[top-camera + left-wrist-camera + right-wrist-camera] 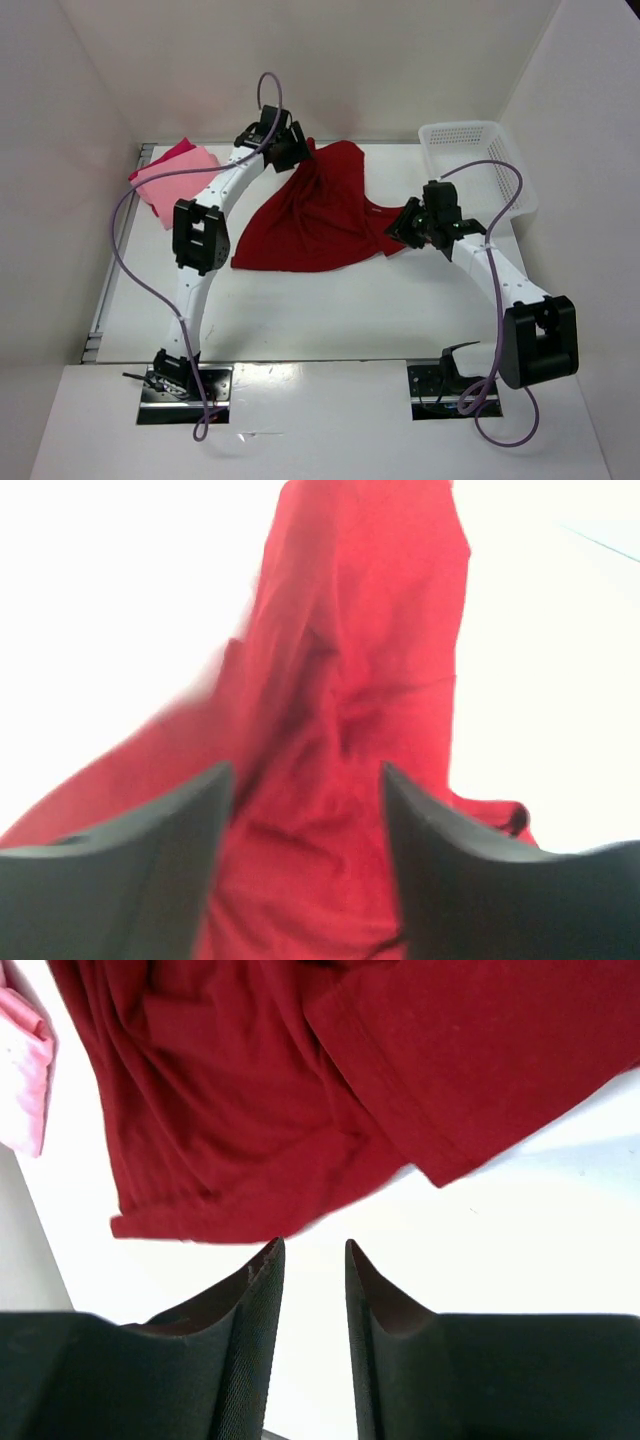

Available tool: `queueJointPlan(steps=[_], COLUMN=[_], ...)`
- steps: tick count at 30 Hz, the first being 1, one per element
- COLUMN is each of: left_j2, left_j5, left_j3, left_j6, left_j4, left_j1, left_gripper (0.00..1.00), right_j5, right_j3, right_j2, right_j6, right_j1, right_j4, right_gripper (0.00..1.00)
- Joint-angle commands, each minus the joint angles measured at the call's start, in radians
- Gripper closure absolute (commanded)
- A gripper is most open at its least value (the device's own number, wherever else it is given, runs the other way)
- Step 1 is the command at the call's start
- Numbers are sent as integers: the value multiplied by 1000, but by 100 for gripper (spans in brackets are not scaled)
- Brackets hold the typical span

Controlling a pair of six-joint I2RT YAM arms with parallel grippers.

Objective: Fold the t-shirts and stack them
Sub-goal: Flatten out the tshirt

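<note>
A large dark red t-shirt [315,215] lies crumpled and spread over the middle of the white table. My left gripper [290,148] hovers over its far top corner. In the left wrist view the left gripper [305,770] is open, its fingers wide apart with the red cloth [360,660] showing below them. My right gripper [405,228] is at the shirt's right sleeve. In its own view the right gripper [312,1245] is open with only bare table in the gap, just short of the shirt's hem [230,1110]. A folded salmon pink t-shirt [178,182] lies on a crimson-pink one [172,152] at the far left.
A white lattice basket [462,128] stands at the back right, just behind the right arm. White walls close in the table at the back and both sides. A corner of the pink shirt [20,1070] shows at the left edge of the right wrist view.
</note>
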Motion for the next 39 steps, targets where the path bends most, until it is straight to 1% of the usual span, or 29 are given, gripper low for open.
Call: queueJointPlan(steps=[1,2,3,4,5,6,7,8,9,10,11,14,15,17,18,20,22,25,27,29,34,37,38,39], left_j2=[-74,-186,-255,-327,-452,-505,-588,-622,-653,-694,-713,-771,-783,-805,-805,-805,-805,-796,-787,-797,-859,-906,-906,-906], left_j5=[-125,-136,-157,-157,-157,-157,-133,-107,-81,-52,-41,15,24,57,74,113,136,136,145,154,90,67,53,53], left_j3=[72,-10,-239,-362,-471,-567,-729,-802,-866,-969,-1014,-1133,-1194,-1242,-1275,-1298,-1324,-1338,-1338,-1316,-1307,-1296,-1296,-1296], left_j6=[83,94,94,94,94,81,70,59,48,48,38,2,-19,-39,-53,-65,-76,-102,-126,-137,-137,-153,-165,-176], left_j4=[-150,-77,-25,26,99,119,133,155,164,164,164,173,173,186,186,186,186,204,204,193,124,101,101,101], left_j1=[-3,-3,7,7,42,61,87,133,151,170,194,231,250,271,283,296,296,296,296,296,296,296,296,296], left_gripper=[26,24,24,24,24,24,26,31,33,36,40,41,41,41,40,39,37,37,37,37,41,46,50,50], right_j5=[28,28,28,28,18,18,18,18,18,18,18,18,4,-7,-7,-7,-7,-16,-25,-25,-25,-25,-25,-34], right_j3=[-30,-39,-39,-39,-27,-27,0,16,37,48,48,60,60,51,51,42,42,33,23,23,14,5,5,5], right_j2=[-52,-52,-25,-11,4,20,46,60,70,81,81,90,90,90,90,81,71,70,70,61,51,40,31,31], right_j6=[19,19,19,19,19,10,10,10,10,10,10,10,10,10,1,0,-9,-9,-9,-18,-18,-27,-27,-27], right_j1=[-6,-6,-6,-6,-6,-6,4,4,16,30,30,53,53,53,62,63,63,63,63,63,63,63,63,63], right_j4=[-9,-9,2,11,11,23,24,24,24,34,34,44,44,53,53,53,53,63,63,63,73,73,83,83], right_gripper=[63,63,63,63,63,65,73,76,79,82,85,85,85,80,80,76,76,73,73,72,72,71,71,71])
